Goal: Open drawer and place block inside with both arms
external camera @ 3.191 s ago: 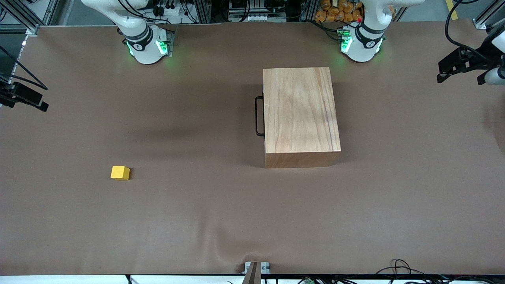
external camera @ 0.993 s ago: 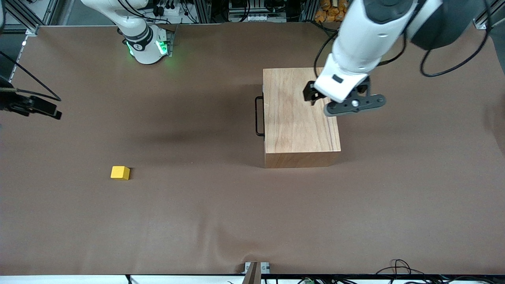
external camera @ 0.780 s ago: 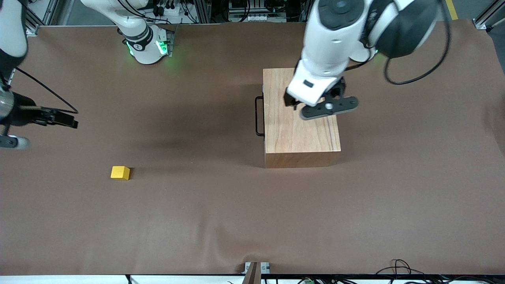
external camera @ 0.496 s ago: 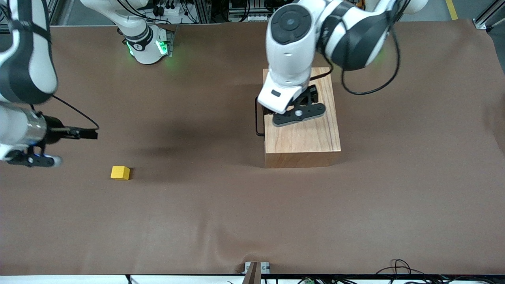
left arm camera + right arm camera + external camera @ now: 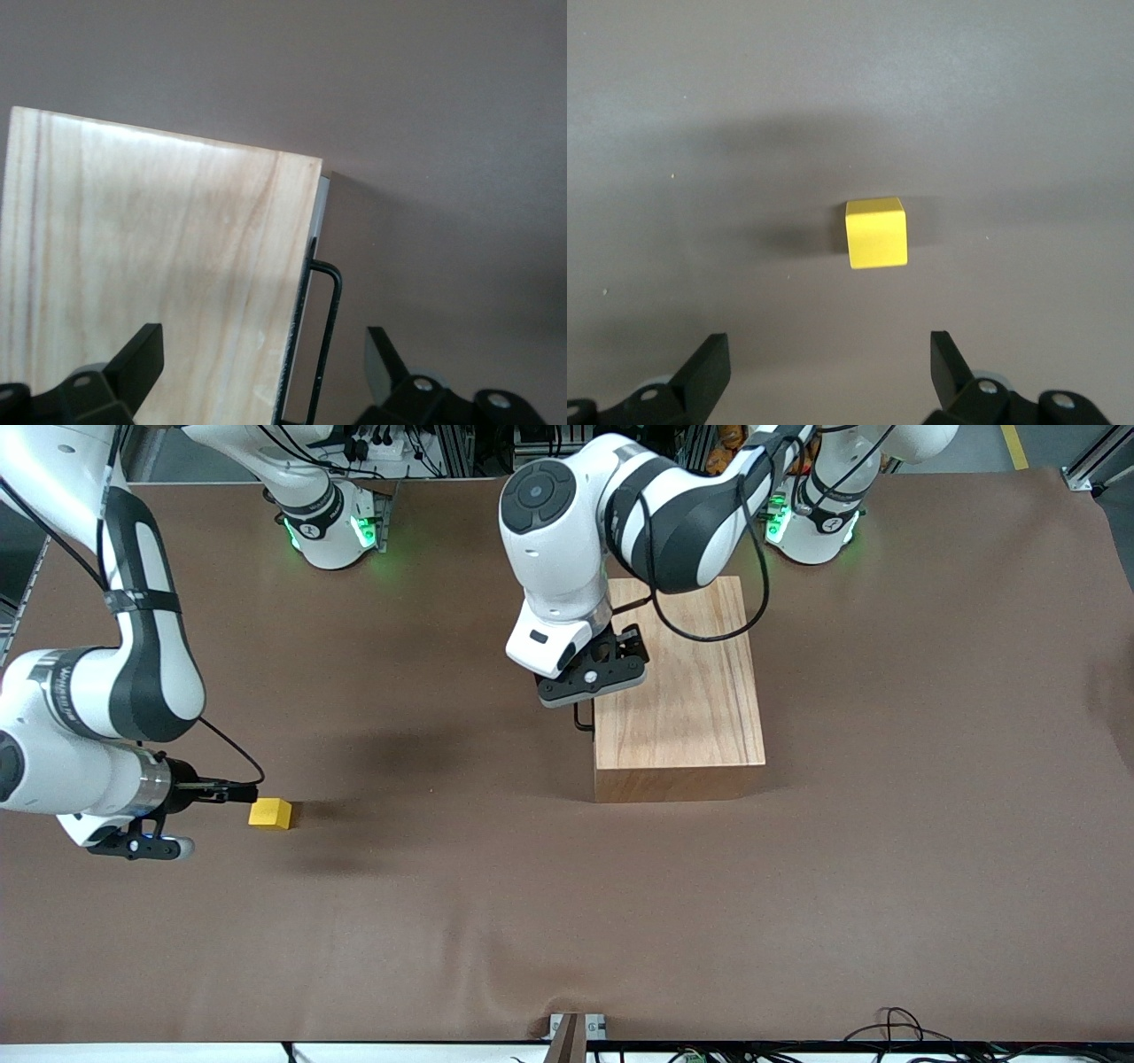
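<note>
The wooden box [image 5: 682,682] stands mid-table with its drawer shut; part of the black handle [image 5: 582,721] shows under my left hand. My left gripper [image 5: 592,662] is open over the box's handle edge. In the left wrist view the gripper [image 5: 263,363] has one finger over the box top [image 5: 159,266] and the other outside the handle [image 5: 324,336], not touching it. The yellow block [image 5: 270,813] lies on the table toward the right arm's end. My right gripper [image 5: 241,792] is open just beside it; in the right wrist view the gripper [image 5: 827,367] is short of the block [image 5: 875,232].
The brown table cover [image 5: 496,903] is wrinkled near the front edge. A small metal bracket [image 5: 574,1029] sits at the front edge, with loose cables [image 5: 895,1027] beside it. Both arm bases [image 5: 332,527] stand along the table's edge farthest from the front camera.
My left gripper has moved across the box top to the handle edge. My right gripper has come in from the table's end and lowered beside the block. Box and block have not moved.
</note>
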Robot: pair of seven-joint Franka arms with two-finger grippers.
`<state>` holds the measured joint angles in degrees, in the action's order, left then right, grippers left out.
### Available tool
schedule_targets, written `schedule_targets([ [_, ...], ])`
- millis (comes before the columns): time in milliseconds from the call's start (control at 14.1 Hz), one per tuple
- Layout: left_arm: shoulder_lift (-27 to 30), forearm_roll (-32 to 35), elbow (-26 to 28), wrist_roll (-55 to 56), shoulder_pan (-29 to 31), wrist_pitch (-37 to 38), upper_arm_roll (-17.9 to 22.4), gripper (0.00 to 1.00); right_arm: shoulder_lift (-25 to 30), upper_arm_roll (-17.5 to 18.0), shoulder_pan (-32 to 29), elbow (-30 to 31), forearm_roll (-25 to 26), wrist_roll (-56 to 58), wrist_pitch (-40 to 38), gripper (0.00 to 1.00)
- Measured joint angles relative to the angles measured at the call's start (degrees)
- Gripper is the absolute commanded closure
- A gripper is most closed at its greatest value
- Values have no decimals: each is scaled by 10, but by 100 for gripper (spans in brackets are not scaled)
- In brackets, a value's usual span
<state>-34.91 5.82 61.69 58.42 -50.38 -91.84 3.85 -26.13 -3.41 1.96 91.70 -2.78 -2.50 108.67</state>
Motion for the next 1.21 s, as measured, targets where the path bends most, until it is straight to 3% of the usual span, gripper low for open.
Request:
schedule_targets([
  [496, -28, 0, -1, 30, -44, -16, 8, 0, 5, -2, 0, 44, 0, 0, 44, 0],
  [780, -47, 0, -2, 30, -94, -17, 48, 0, 21, -2, 0, 115, 0, 0, 141, 0],
  [1206, -94, 1, -13, 30, -115, -51, 53, 0, 30, -2, 0, 179, 1, 19, 225, 0],
])
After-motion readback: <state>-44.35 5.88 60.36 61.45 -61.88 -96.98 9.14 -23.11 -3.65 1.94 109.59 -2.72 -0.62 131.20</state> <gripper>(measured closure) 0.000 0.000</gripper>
